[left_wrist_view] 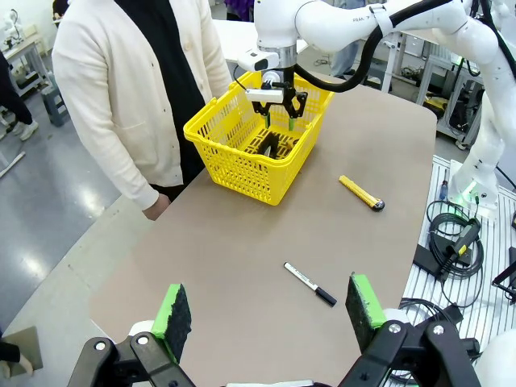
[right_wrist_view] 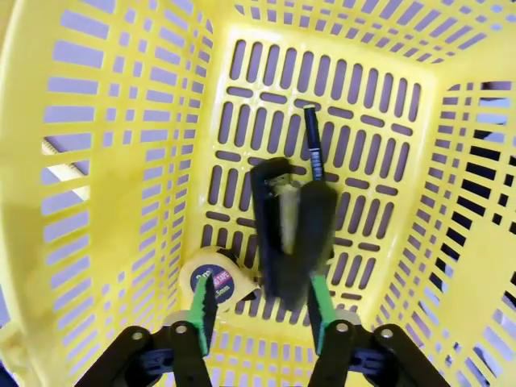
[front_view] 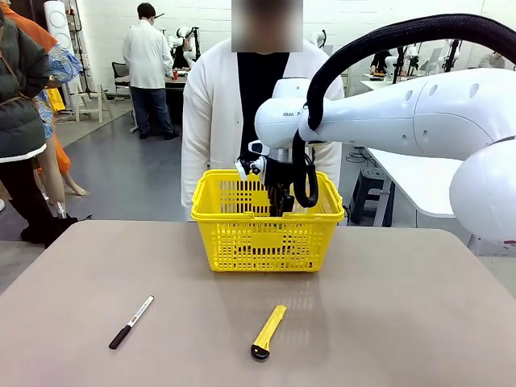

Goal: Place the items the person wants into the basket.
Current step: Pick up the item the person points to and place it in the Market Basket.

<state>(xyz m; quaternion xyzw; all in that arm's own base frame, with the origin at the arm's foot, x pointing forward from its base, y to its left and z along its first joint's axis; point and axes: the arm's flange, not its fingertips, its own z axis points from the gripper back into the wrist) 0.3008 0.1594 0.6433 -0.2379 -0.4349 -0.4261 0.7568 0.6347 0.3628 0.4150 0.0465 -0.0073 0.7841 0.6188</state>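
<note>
One yellow basket [front_view: 266, 234] stands on the table [front_view: 403, 322], at the far edge directly in front of the person [front_view: 211, 105] in the white cardigan. All other positions below are given relative to this basket.

Contents of the basket, counted in the right wrist view: three items.
- One black stapler [right_wrist_view: 282, 234], lying on the slotted floor near its centre.
- One slim black pen [right_wrist_view: 313, 143], lying on the floor just beyond the stapler, toward the far wall.
- One round yellow-and-black tape measure [right_wrist_view: 216, 280], on the floor beside the stapler, near a corner.

Items outside the basket, on the table on the robot's side of it: two.
- One black-and-white marker [front_view: 131, 322], well apart from the basket, toward the robot's left.
- One yellow utility knife [front_view: 268, 330], nearer, almost straight in front of the basket.

Right gripper [right_wrist_view: 258, 302]: one, lowered inside the basket above the stapler. Its two green-padded fingers stand apart with a clear gap between them; nothing is clamped. The pads do not touch the stapler.

Left gripper [left_wrist_view: 270, 310]: one, well apart from the basket over the near side of the table, fingers spread wide and holding nothing.
</note>
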